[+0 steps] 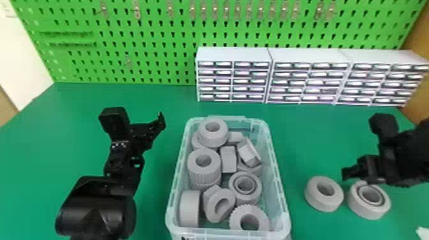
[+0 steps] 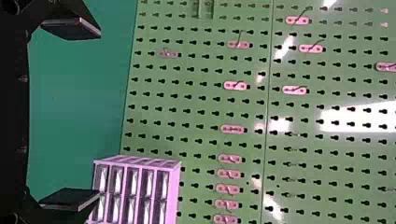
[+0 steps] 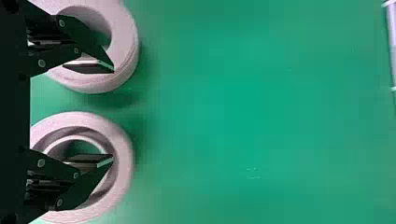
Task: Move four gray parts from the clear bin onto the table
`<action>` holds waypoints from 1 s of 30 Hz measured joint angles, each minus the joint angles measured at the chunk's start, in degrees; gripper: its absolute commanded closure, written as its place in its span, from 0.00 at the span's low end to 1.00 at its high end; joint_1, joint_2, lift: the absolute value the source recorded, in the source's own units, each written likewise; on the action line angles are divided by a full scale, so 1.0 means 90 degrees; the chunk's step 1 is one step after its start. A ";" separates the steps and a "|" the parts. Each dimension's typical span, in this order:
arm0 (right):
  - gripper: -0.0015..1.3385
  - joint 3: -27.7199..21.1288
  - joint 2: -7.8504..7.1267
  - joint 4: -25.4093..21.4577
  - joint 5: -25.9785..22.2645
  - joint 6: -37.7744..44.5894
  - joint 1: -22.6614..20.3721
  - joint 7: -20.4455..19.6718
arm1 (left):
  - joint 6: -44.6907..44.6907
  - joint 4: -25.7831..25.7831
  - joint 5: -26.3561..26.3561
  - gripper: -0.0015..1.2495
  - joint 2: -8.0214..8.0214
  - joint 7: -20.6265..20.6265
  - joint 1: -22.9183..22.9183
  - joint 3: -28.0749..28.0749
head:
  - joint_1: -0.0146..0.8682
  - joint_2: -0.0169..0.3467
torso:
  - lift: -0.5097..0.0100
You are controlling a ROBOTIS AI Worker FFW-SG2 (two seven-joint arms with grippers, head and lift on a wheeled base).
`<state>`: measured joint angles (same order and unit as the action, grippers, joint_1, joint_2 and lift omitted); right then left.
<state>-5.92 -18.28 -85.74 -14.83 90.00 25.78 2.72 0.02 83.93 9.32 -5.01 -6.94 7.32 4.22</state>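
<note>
The clear bin (image 1: 277, 172) holds several gray parts, among them a ring (image 1: 213, 140) at the back and a toothed one (image 1: 236, 220) in front. Two gray parts lie on the table right of the bin: a plain ring (image 1: 324, 203) and a ring with an inner race (image 1: 368, 210). My right gripper (image 1: 352, 178) is above these two; in the right wrist view my right gripper (image 3: 112, 114) has its fingers apart, nothing between them. Left of the bin is my left gripper (image 1: 145, 127), raised over the table; in the left wrist view my left gripper (image 2: 99, 114) is wide open and holds nothing.
White drawer cabinets (image 1: 233, 54) stand along the table's back right, before a green pegboard (image 1: 143, 35). Green table (image 1: 153, 198) surface lies between the left arm and the bin. A small white object (image 1: 423, 233) is at the right front corner.
</note>
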 measured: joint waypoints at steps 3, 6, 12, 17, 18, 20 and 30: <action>0.43 -0.0012 0.0000 -0.0224 -0.0049 0.0000 0.0035 0.0000 | 0.0004 0.0000 0.0000 0.07 0.0000 0.0000 -0.0003 0.0003 | 0.80 0.24 | 0.88; 0.43 0.0001 0.0000 -0.0441 -0.0103 0.0000 0.0087 0.0000 | 0.0007 0.0000 0.0000 0.07 0.0000 0.0000 -0.0003 0.0003 | 0.80 0.24 | 0.88; 0.43 0.0127 0.0001 -0.0720 -0.0275 0.0000 0.0221 0.0000 | 0.0008 0.0000 0.0000 0.07 0.0000 0.0000 -0.0003 0.0005 | 0.80 0.24 | 0.88; 0.43 0.0293 0.0029 -0.0823 -0.0407 0.0000 0.0367 0.0000 | 0.0008 0.0000 0.0000 0.07 0.0000 0.0000 -0.0003 0.0011 | 0.80 0.24 | 0.88; 0.43 0.0320 0.0034 -0.0843 -0.0437 0.0000 0.0390 0.0000 | 0.0008 0.0000 0.0000 0.07 0.0000 0.0000 -0.0003 0.0012 | 0.80 0.24 | 0.88; 0.43 0.0381 0.0048 -0.0895 -0.0499 0.0000 0.0438 0.0000 | 0.0008 0.0000 0.0000 0.07 0.0000 0.0000 -0.0003 0.0013 | 0.80 0.24 | 0.88; 0.43 0.0798 0.0199 -0.1035 -0.0715 0.0000 0.0742 0.0000 | 0.0008 0.0000 0.0000 0.07 0.0000 0.0000 -0.0003 0.0005 | 0.80 0.24 | 0.88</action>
<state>1.26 -16.49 -95.05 -21.27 90.00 32.46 2.72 0.09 83.93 9.32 -5.01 -6.94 7.30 4.27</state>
